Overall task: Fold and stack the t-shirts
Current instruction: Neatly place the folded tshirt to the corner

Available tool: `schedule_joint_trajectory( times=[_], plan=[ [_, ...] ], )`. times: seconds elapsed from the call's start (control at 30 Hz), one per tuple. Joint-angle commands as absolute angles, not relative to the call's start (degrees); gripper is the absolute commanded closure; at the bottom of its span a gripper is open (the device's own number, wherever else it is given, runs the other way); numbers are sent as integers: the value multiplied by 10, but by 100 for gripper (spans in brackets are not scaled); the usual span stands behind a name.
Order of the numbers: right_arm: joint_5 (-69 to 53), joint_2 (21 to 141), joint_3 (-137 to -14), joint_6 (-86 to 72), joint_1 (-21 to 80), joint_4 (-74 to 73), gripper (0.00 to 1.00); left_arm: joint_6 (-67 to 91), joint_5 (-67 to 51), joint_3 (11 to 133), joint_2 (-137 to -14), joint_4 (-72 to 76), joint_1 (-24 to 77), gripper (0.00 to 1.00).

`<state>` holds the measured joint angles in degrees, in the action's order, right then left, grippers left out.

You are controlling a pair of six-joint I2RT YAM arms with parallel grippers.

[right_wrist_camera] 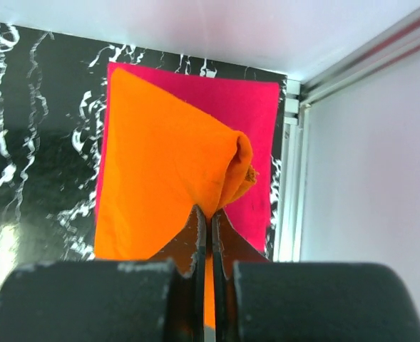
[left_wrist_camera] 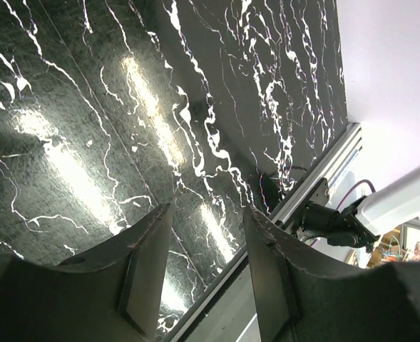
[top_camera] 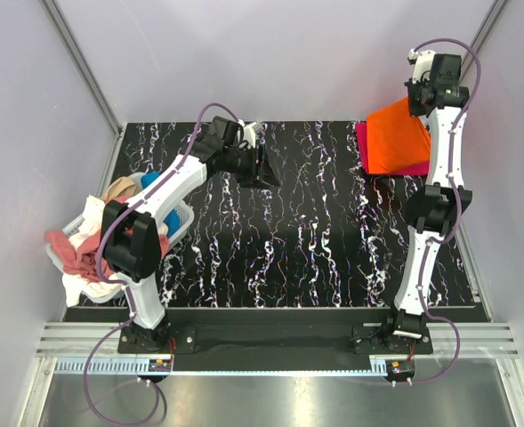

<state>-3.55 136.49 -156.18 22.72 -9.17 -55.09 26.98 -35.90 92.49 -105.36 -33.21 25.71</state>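
Note:
A bright orange t-shirt [top_camera: 397, 135] hangs from my right gripper [top_camera: 419, 108] over a folded crimson-pink t-shirt [top_camera: 365, 147] at the back right of the table. In the right wrist view the right gripper [right_wrist_camera: 206, 214] is shut on a pinched corner of the orange t-shirt [right_wrist_camera: 160, 178], with the crimson-pink t-shirt [right_wrist_camera: 256, 114] flat beneath. My left gripper [top_camera: 266, 169] is open and empty above the table's back middle; its fingers [left_wrist_camera: 147, 271] show only bare table between them. White, rose-red, tan and blue t-shirts [top_camera: 82, 249] fill the basket at the left.
The white plastic basket [top_camera: 180, 224] sits at the table's left edge, shirts spilling over its side. The black marbled table [top_camera: 315, 231] has a metal rail [top_camera: 279, 336] along the near edge. Grey walls stand close behind and at both sides.

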Motion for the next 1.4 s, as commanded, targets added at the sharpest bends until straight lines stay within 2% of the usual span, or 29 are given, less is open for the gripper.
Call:
schedule_joint_trajectory(
  times=[0.0, 0.17, 0.3, 0.53, 0.7, 0.87, 1.03, 1.1, 1.23, 1.37],
  plan=[
    [-63, 1424, -1620, 233, -105, -515, 100, 276, -381, 921, -1039, -311, 257, 50],
    [-59, 1457, -1576, 238, -112, -376, 100, 276, -380, 919, -1045, -308, 262, 50],
    [-39, 1499, -1590, 237, -117, -290, 100, 276, -382, 919, -1052, -308, 264, 50],
    [-68, 1525, -1579, 235, -122, -255, 100, 276, -381, 919, -1052, -309, 263, 50],
    [-108, 1447, -1469, 221, -122, -222, 100, 278, -388, 921, -1056, -309, 262, 50],
    [-84, 1485, -1513, 200, -126, -222, 100, 278, -387, 920, -1050, -308, 263, 50],
    [-4, 1530, -1567, 181, -127, -218, 63, 275, -381, 920, -1049, -308, 263, 50],
    [25, 1523, -1569, 178, -127, -218, 41, 276, -381, 919, -1050, -308, 262, 50],
    [33, 1462, -1514, 147, -127, -218, 37, 279, -386, 921, -1056, -308, 263, 50],
    [-23, 1376, -1425, 43, -127, -224, 44, 276, -385, 922, -1049, -308, 262, 50]
  ],
)
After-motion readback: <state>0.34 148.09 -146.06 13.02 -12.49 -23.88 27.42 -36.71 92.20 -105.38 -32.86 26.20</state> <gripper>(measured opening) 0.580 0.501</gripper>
